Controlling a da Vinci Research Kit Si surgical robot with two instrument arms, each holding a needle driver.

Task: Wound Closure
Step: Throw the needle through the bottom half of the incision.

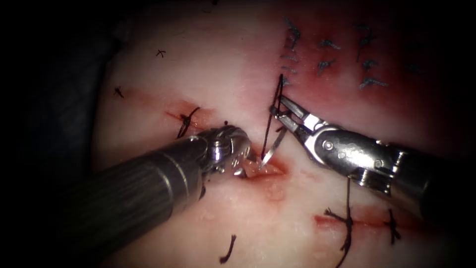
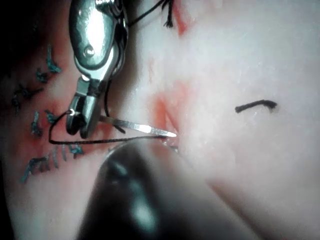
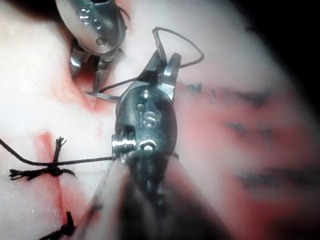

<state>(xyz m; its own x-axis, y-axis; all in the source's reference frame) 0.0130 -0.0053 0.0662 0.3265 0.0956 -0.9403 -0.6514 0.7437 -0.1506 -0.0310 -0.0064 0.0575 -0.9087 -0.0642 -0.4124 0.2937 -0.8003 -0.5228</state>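
Surgical training bench, a lab setup rather than an operating room. The tissue [image 1: 208,64] is a pale slab of pork belly with dark surroundings at its edge, smeared with red fluid [image 1: 270,171]. Several knotted black stitches [image 1: 347,218] and loose cut ends of thread [image 1: 228,249] scatter across it. Two metal robotic tools work over one open cut [image 1: 265,168].

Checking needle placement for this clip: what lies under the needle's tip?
The curved steel needle, held by the right tool, points its tip at the red open cut in the pale tissue. Whether it has entered cannot be seen; the left tool covers the edge.
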